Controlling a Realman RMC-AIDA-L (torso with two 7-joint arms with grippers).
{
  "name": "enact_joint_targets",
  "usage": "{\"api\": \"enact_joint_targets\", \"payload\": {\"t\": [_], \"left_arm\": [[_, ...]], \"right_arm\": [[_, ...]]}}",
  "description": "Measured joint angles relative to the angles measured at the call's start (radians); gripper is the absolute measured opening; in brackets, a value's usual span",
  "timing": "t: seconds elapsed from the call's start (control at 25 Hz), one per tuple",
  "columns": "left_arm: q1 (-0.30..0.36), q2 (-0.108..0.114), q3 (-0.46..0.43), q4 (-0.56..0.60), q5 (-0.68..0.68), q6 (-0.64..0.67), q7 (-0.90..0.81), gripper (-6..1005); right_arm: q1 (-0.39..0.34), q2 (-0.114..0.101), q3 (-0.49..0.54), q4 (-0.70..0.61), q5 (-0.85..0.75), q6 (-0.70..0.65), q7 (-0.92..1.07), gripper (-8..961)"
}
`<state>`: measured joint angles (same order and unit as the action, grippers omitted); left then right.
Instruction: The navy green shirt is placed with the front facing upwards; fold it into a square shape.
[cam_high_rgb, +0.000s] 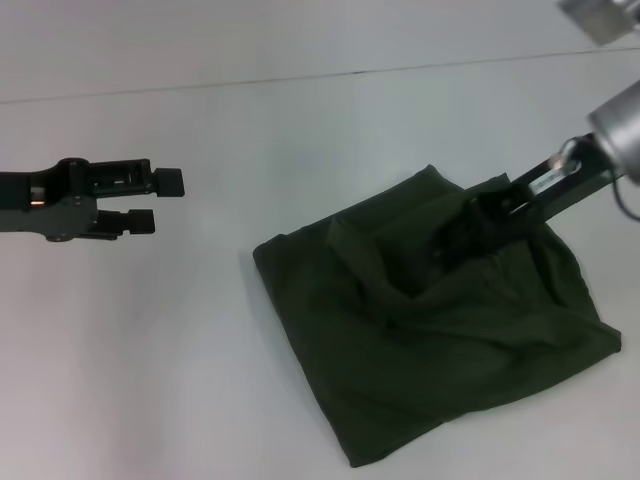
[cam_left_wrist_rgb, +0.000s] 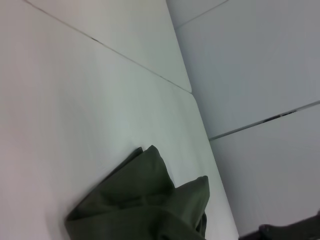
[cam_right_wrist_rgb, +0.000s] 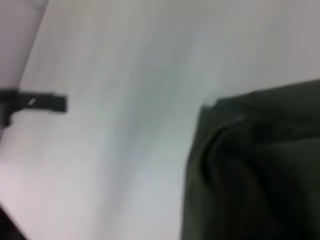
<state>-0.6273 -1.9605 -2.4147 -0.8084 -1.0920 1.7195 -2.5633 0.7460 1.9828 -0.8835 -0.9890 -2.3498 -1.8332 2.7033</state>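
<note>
The left gripper hangs over bare table on the robot's left, its arm reaching in level from the side, fingers pointing toward the cloth with a plain gap between them and nothing held. The right gripper comes down at a slant from the far right and is moving above the far part of the navy green shirt; its fingers are lost against the dark fabric, so I cannot tell how the jaws stand. The shirt lies right of centre, folded into a rough, rumpled square turned cornerwise, one corner pointing away from the robot and one toward it, plain green showing.
</note>
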Motion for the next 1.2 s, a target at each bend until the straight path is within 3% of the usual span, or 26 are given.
{"api": "enact_joint_targets", "payload": {"t": [0.16, 0.32, 0.56, 0.84, 1.2], "left_arm": [[0.001, 0.0, 0.0, 0.001, -0.001, 0.0, -0.001, 964], [-0.002, 0.0, 0.0, 0.002, 0.001, 0.0, -0.005, 964], [-0.003, 0.0, 0.0, 0.002, 0.003, 0.0, -0.007, 963], [-0.001, 0.0, -0.013, 0.002, 0.004, -0.011, -0.005, 963], [0.0, -0.002, -0.014, 0.002, 0.006, -0.014, -0.001, 963]], "right_arm": [[-0.028, -0.014, -0.005, 0.011, -0.026, 0.071, -0.001, 523], [-0.034, -0.002, 0.005, 0.012, -0.108, 0.122, -0.01, 523], [-0.028, 0.005, 0.005, 0.075, -0.108, 0.169, -0.017, 524], [-0.023, 0.02, 0.009, 0.123, -0.034, 0.131, -0.022, 524], [-0.03, 0.022, 0.017, 0.127, 0.07, 0.072, -0.03, 525]]}}
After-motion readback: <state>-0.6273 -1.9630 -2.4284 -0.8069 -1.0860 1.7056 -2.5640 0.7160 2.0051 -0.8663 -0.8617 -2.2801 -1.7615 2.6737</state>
